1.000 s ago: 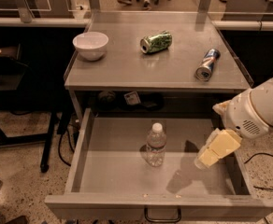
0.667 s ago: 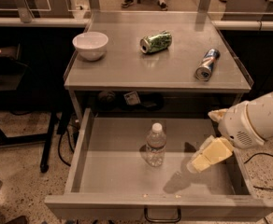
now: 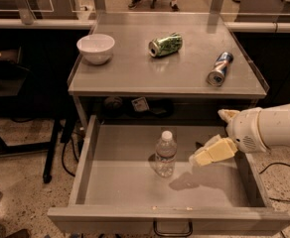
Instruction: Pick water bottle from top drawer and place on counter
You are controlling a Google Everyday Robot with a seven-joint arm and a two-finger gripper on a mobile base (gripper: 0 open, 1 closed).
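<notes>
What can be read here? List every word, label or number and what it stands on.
Green can on the counter: print too blurred to read.
Blue can: label unreadable.
Water bottle in the drawer: no readable label.
Hand, right of the bottle: no text.

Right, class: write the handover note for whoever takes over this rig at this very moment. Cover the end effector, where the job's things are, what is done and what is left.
The end effector hangs inside the open drawer, toward the picture's right. It is beside the bottle, apart from it and holding nothing.
The bottle stands upright on the drawer floor, near the middle, cap on.
The counter carries a bowl and two cans lying on their sides, one green and one blue-silver.
Done: drawer open, arm brought near the bottle.
Left: grasp the bottle, lift it out, set it on the counter.
</notes>
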